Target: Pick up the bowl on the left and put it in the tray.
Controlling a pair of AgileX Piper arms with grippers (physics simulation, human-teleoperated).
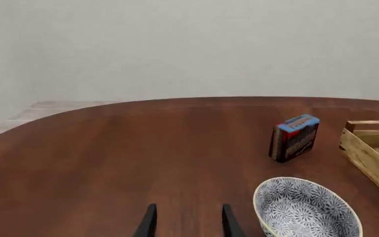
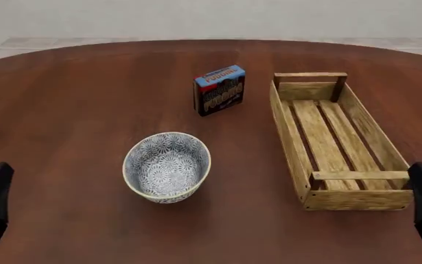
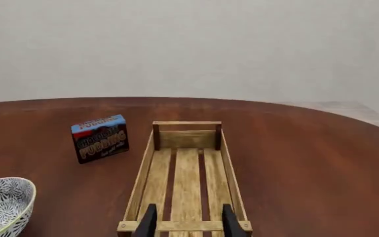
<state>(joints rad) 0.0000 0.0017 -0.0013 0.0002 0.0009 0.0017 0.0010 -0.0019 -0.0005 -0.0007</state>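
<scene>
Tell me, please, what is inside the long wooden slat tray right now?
Nothing lies inside the long wooden slat tray: only its bare floor slats show. The blue-and-white floral ceramic bowl still sits on the table. No part of the floor is covered.

In your left wrist view the bowl [image 1: 306, 210] is cut by the lower edge, the tray [image 1: 372, 148] by the side edge; the left gripper [image 1: 187, 224] shows fingertips only; the pudding box [image 2: 220, 90] bears small print too fine to read fully.
</scene>
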